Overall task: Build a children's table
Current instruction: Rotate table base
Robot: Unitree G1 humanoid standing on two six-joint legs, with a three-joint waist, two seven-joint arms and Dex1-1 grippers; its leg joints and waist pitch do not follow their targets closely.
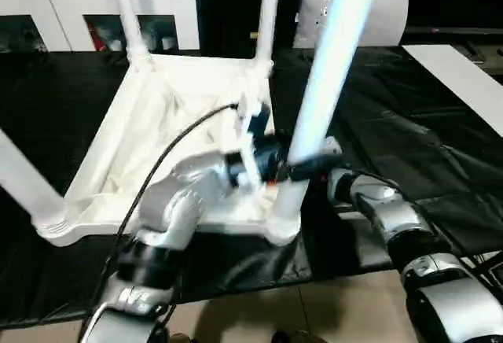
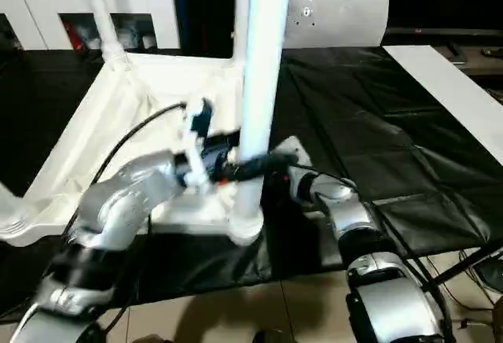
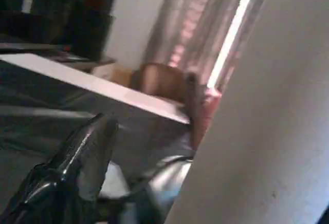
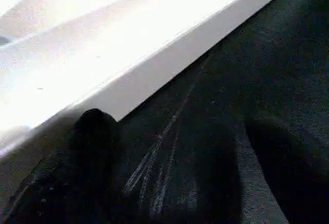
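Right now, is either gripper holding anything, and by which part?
Nothing is clearly held. Both grippers stand open by the near right leg at its lower end.

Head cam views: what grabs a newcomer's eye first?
The upturned white table top on the black cloth, legs standing up from its four corner sockets. The nearest leg rises right through the foreground. At its base both silver arms meet: the left gripper at the leg, the right gripper low over the black cloth beside the table top's edge, both open.
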